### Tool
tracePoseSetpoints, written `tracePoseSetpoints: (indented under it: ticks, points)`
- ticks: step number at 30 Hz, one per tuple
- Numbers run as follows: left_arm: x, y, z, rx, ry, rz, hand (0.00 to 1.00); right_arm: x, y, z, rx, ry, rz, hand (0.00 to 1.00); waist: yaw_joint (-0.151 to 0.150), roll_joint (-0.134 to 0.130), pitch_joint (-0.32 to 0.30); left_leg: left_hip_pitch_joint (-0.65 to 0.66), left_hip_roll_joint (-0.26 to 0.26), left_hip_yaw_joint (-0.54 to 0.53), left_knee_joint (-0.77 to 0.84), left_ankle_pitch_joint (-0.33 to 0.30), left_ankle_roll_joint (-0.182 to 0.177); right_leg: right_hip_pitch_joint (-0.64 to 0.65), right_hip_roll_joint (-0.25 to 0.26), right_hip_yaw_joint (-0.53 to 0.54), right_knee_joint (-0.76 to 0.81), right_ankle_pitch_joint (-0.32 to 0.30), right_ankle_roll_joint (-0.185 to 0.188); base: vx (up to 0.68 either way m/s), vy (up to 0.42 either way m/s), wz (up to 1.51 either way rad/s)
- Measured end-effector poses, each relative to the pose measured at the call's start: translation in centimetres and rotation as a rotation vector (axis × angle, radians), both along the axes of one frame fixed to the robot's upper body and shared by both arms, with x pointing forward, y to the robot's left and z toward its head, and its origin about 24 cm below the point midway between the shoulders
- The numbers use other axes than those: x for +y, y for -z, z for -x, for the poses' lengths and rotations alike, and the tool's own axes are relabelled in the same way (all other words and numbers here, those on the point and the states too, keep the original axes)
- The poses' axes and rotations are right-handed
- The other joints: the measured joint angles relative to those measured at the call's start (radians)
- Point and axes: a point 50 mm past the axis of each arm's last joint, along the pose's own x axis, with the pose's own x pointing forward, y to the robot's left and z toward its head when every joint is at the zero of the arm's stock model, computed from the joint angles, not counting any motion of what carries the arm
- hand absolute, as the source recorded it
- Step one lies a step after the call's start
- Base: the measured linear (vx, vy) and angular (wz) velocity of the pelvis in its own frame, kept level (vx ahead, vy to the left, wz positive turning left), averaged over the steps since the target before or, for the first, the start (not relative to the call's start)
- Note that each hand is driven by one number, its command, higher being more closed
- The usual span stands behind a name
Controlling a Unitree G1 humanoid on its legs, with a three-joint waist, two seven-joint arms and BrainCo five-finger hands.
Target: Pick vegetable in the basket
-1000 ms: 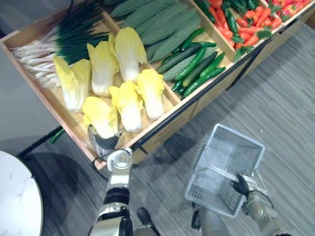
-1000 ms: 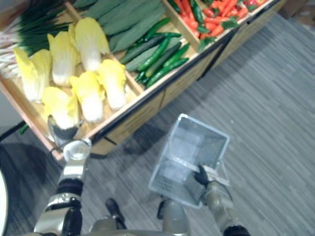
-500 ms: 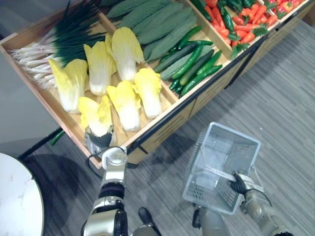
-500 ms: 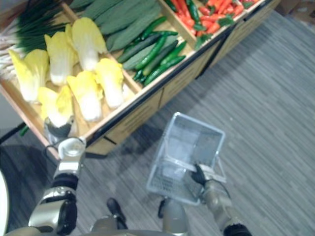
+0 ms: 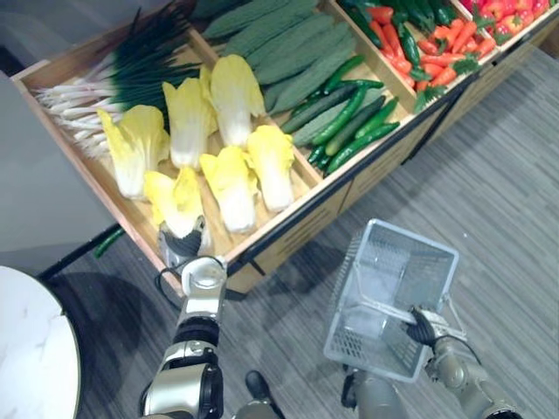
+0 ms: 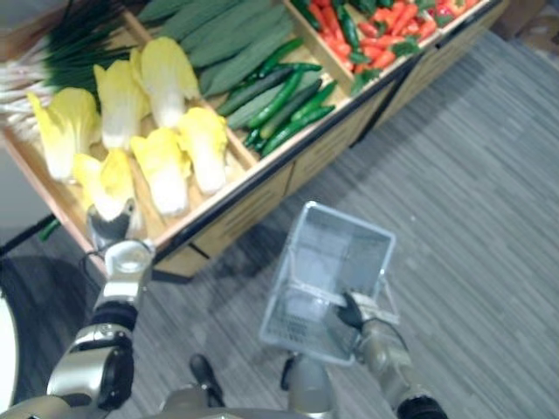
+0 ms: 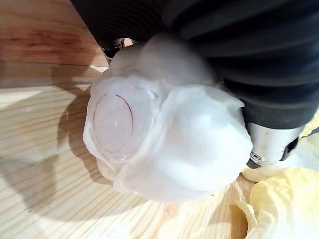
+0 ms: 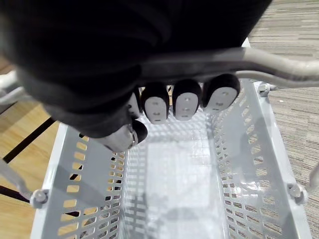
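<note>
a grey carpet floor (image 5: 498,183) with fine stripes is being shown across the room. a long wooden display stand (image 5: 306,223) is being set on it at a slant, and it is being split into compartments by a wooden divider (image 5: 378,54). its pale planked bottom (image 7: 40,199) is being seen up close. a dark strip (image 5: 288,220) is being run along the front rim. a plain grey panel (image 5: 35,175) is being seen just beside the stand's near end. part of a round white table (image 5: 31,349) is being shown in the lower left corner. a soft shadow (image 5: 96,292) is being cast on the carpet between the table and the stand.
</note>
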Motion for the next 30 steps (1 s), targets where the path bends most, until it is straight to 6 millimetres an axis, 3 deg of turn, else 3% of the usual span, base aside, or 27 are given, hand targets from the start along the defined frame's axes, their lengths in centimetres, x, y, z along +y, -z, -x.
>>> tracePoseSetpoints:
  ticks: [6, 12, 21, 30]
  points:
    - [-2.5, 0.8, 1.0, -0.028, 0.084, 0.073, 1.00, -0.2, 0.2, 0.3, 0.012, 0.021, 0.003, 1.00, 0.001, 0.000, 0.000, -0.005, 0.000, -0.026, 0.009, -0.004, 0.005, 0.016, -0.006, -0.021, 0.000, 0.000, 0.000, 0.00, -0.015, 0.12]
    - [-3.1, 0.0, 1.5, -0.070, 0.107, 0.062, 1.00, -0.3, 0.4, 0.4, 0.018, 0.056, -0.004, 1.00, 0.003, 0.000, 0.000, 0.000, 0.000, -0.032, 0.013, -0.004, 0.005, 0.028, -0.008, -0.021, 0.000, 0.000, 0.000, 0.00, -0.010, 0.03]
    - [-4.6, -2.1, 2.0, -0.181, 0.120, 0.059, 1.00, -0.5, 0.6, 0.8, 0.024, 0.081, -0.015, 1.00, 0.005, 0.002, -0.001, 0.011, 0.009, -0.030, 0.017, -0.004, 0.005, 0.039, 0.001, -0.017, 0.000, 0.000, 0.000, -0.01, -0.025, -0.01]
    - [-4.3, -5.7, 3.0, -0.326, 0.104, -0.068, 1.00, -1.1, 0.6, 1.2, 0.023, 0.117, -0.018, 1.00, 0.005, 0.005, -0.003, 0.013, 0.009, -0.030, 0.022, -0.005, 0.004, 0.041, 0.002, -0.012, 0.000, 0.000, 0.000, 0.00, -0.007, 0.00]
